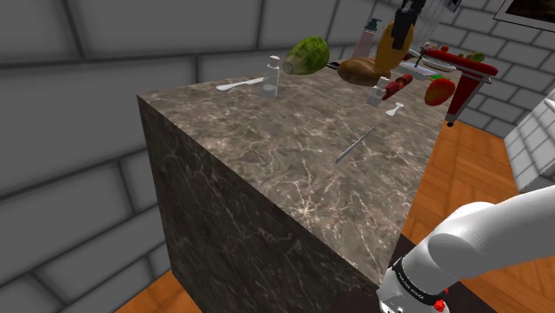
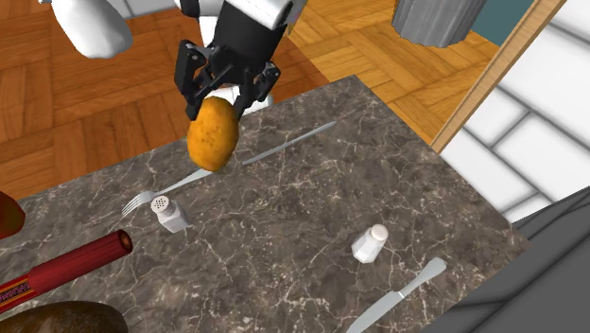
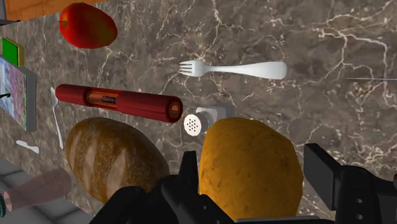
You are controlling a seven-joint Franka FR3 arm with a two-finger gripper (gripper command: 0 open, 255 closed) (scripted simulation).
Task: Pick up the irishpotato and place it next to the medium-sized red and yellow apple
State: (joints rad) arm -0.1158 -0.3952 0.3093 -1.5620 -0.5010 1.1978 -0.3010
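The gripper is clenched on the top of the potato, which hangs above the desk near the fork; judged firm, fairly heavy, smooth-skinned, best clasped across its middle.

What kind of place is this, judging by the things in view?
Probably a home kitchen: a stone-patterned counter holds a fork, a shaker and a bread loaf, with wooden floor beside it.
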